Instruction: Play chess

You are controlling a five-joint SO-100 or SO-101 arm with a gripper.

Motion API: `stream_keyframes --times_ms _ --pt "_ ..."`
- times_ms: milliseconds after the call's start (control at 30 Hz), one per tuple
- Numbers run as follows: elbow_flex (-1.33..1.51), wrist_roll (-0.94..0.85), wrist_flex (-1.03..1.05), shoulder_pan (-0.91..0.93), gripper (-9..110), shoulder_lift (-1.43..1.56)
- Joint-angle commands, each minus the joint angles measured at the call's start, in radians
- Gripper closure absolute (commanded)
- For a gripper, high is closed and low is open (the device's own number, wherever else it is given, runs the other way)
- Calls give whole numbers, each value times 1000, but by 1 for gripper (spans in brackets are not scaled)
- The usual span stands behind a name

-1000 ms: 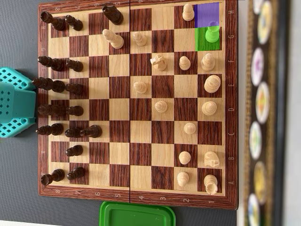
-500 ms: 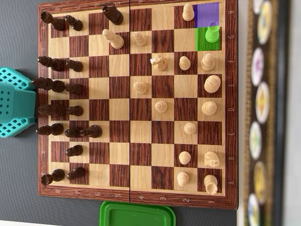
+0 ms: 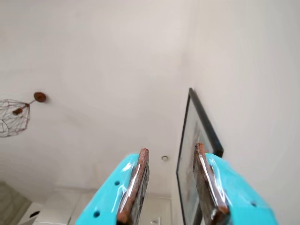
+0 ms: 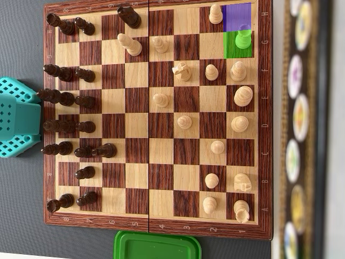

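The turquoise pincer (image 3: 171,187), jaws parted and empty, points up at a white ceiling (image 3: 103,56) beside a framed picture (image 3: 194,154).

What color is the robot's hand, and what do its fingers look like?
The gripper is bright turquoise plastic, shiny and smooth, with a few small round holes in it. Its two fingers are flat, and their inner faces are lined with dark brownish, rusty-looking pads. In the overhead view, part of the arm shows at the board's left edge, also turquoise, with rows of little holes.

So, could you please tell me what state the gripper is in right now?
Gripper: open, fingers apart and holding nothing, pointing away from the chessboard.
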Motion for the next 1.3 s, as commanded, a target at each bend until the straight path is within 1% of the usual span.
stream_keyframes --times_ms 0,167,267,367,600,833,1267 --pt "20 -8 -9 -40 87 -9" --pt "20 -127 -17 -84 87 -9" --pt "20 -161 -94 -77 87 -9" --pt "20 -161 -155 -71 87 -11" --pt "20 -150 -175 -60 87 -11" --pt "20 -161 -322 -58 87 -11" --pt "20 -150 -325 -58 87 -11"
